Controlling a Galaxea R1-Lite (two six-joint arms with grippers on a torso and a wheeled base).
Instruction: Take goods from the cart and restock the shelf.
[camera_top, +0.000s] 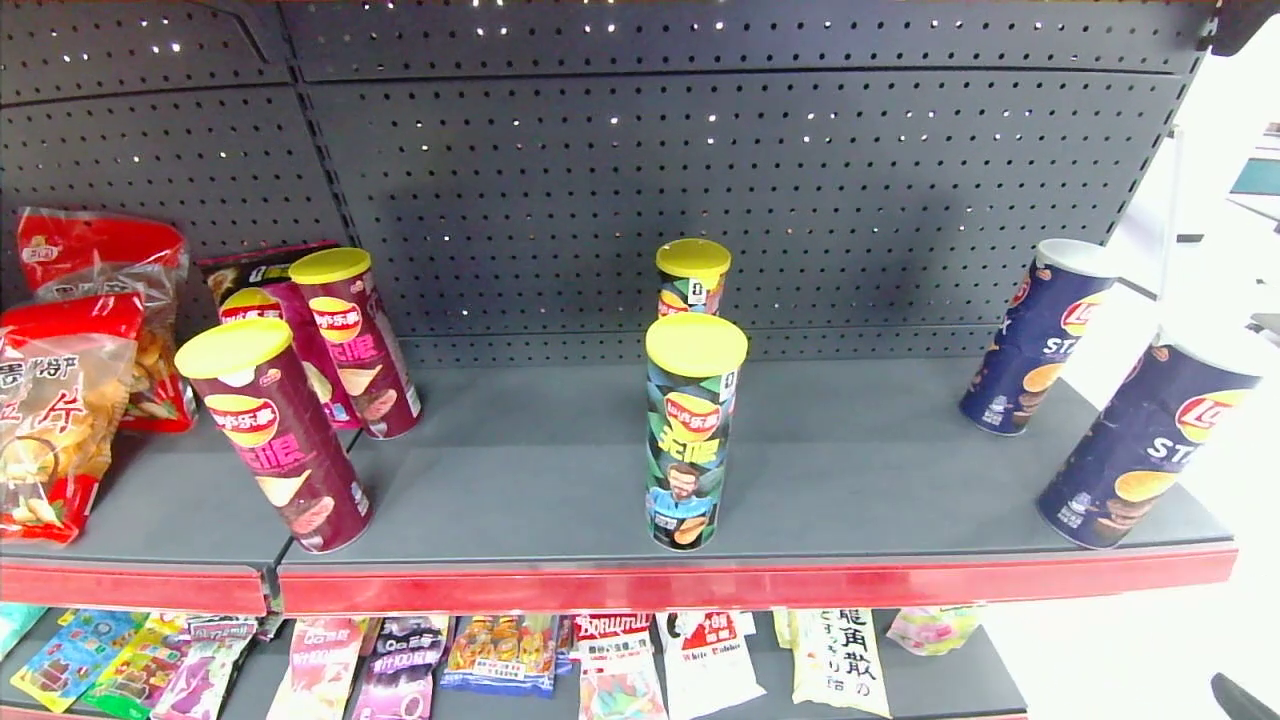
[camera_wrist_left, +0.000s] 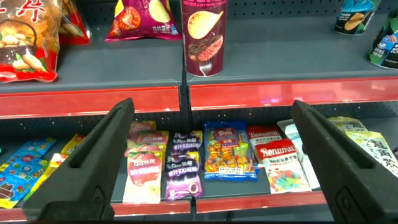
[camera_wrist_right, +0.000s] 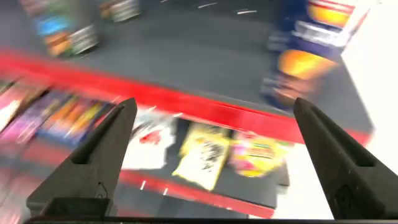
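- Two claws, both empty: your left claw (camera_wrist_left: 212, 102) had its jaws spread wide with nothing between them, and your right claw (camera_wrist_right: 214, 101) stood the same way.
- Just beyond the left claw's tips ran the red lip (camera_wrist_left: 280, 93) of the shelf (camera_wrist_left: 124, 68). A maroon can (camera_wrist_left: 204, 37) stood upright on the deck close behind that lip. Lower, framed between the fingers, flat snack packets (camera_wrist_left: 230, 152) lay on the tier beneath.
- Ahead of the right claw a dark blue can (camera_wrist_right: 311, 56) stood near the shelf's right end, with a green-patterned can (camera_wrist_right: 62, 31) farther off on the other side.
- With nothing held, I judged your step to be the fetch from the cart. You needed to draw both claws back from the lip before turning, so that no finger clipped a front can.
- For the return, the bare deck between the green-patterned can and the dark blue can looked the best gap. You would have done well to grip a can around its middle, keep it upright, and set it down behind the lip, apart from its neighbours.
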